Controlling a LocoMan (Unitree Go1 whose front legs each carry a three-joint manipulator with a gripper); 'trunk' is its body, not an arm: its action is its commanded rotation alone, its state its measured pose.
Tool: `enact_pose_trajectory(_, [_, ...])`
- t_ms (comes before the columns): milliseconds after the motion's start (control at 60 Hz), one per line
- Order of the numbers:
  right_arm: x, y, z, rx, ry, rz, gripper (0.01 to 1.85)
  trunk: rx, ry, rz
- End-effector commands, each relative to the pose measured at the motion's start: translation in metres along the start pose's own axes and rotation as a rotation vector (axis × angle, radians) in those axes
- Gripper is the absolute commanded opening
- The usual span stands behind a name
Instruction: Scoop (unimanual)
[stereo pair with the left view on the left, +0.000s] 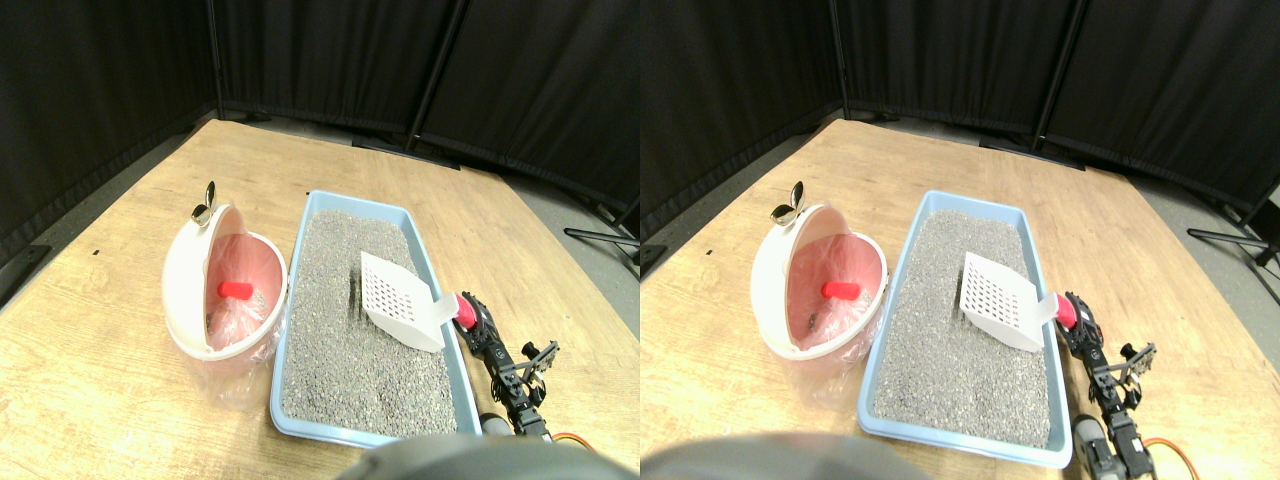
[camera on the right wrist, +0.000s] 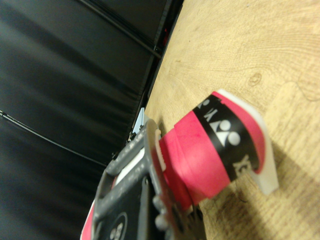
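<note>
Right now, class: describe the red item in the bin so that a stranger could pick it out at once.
Find the blue litter tray on the wooden table; left of it sits a white swing-lid bin lined with pink plastic. Inside lies the small red cylinder, the only solid red thing in the bin.

One blue litter tray (stereo pair with the left view on the left: 290, 300), one white scoop (stereo pair with the left view on the left: 400, 297), one lined bin (stereo pair with the left view on the left: 185, 290), one red piece (stereo pair with the left view on the left: 235, 290) inside it, one table (stereo pair with the left view on the left: 100, 380), one gripper (stereo pair with the left view on the left: 468, 312).

Wooden table (stereo pair with the left view on the left: 90, 350) matt, grained; tray (stereo pair with the left view on the left: 300, 420) smooth blue plastic, its litter (stereo pair with the left view on the left: 340, 330) coarse grey grit; my scoop (stereo pair with the left view on the left: 400, 295) perforated white plastic.
</note>
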Motion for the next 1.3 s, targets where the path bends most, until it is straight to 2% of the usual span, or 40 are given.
enact_pose_trajectory(17, [-0.002, -0.007, -0.006, -0.030, 0.047, -0.038, 0.05, -0.010, -0.001, 0.005])
enact_pose_trajectory(100, [-0.003, -0.007, -0.004, -0.020, 0.064, -0.046, 0.07, -0.010, -0.001, 0.005])
enact_pose_trajectory(200, [-0.006, -0.006, -0.001, -0.022, 0.089, -0.051, 0.23, -0.008, -0.001, 0.003])
enact_pose_trajectory(217, [-0.007, -0.006, 0.000, -0.018, 0.110, -0.049, 0.33, -0.008, -0.001, 0.003])
enact_pose_trajectory(300, [-0.008, -0.005, 0.001, -0.021, 0.134, -0.062, 0.47, -0.008, -0.001, 0.003])
enact_pose_trajectory(317, [-0.010, -0.005, 0.002, -0.009, 0.147, -0.088, 0.61, -0.008, -0.001, 0.003])
enact_pose_trajectory(333, [-0.010, -0.005, 0.002, -0.009, 0.147, -0.088, 0.61, -0.008, -0.001, 0.003])
enact_pose_trajectory(350, [-0.011, -0.004, 0.003, 0.005, 0.149, -0.104, 0.73, -0.008, -0.001, 0.003])
enact_pose_trajectory(467, [-0.015, -0.003, 0.007, 0.028, 0.163, -0.130, 0.95, -0.008, -0.001, 0.003])
enact_pose_trajectory(533, [-0.017, -0.003, 0.009, 0.025, 0.168, -0.117, 1.00, -0.008, -0.001, 0.003])
enact_pose_trajectory(550, [-0.018, -0.002, 0.011, 0.024, 0.169, -0.112, 1.02, 0.000, 0.005, -0.005])
enact_pose_trajectory(683, [-0.022, 0.000, 0.018, 0.059, 0.160, -0.065, 1.17, 0.000, 0.005, -0.005])
enact_pose_trajectory(900, [-0.038, 0.009, 0.039, 0.028, 0.120, -0.026, 1.18, 0.000, 0.005, -0.005])
enact_pose_trajectory(917, [-0.040, 0.010, 0.041, 0.032, 0.116, -0.032, 1.18, 0.007, 0.011, -0.025])
enact_pose_trajectory(983, [-0.045, 0.011, 0.045, 0.044, 0.106, -0.032, 1.16, 0.010, 0.011, -0.030])
enact_pose_trajectory(1017, [-0.049, 0.010, 0.048, 0.048, 0.078, 0.002, 1.11, 0.012, 0.011, -0.033])
enact_pose_trajectory(1067, [-0.053, 0.009, 0.052, 0.029, 0.048, 0.014, 1.03, 0.017, 0.010, -0.041])
enact_pose_trajectory(1150, [-0.057, 0.012, 0.058, -0.043, 0.008, 0.001, 0.91, 0.026, 0.010, -0.055])
enact_pose_trajectory(1217, [-0.061, 0.014, 0.064, -0.112, -0.024, 0.027, 0.72, 0.030, 0.011, -0.062])
enact_pose_trajectory(1250, [-0.062, 0.014, 0.067, -0.128, -0.045, 0.044, 0.56, 0.033, 0.010, -0.068])
enact_pose_trajectory(1300, [-0.063, 0.014, 0.068, -0.131, -0.048, 0.046, 0.49, 0.036, 0.010, -0.078])
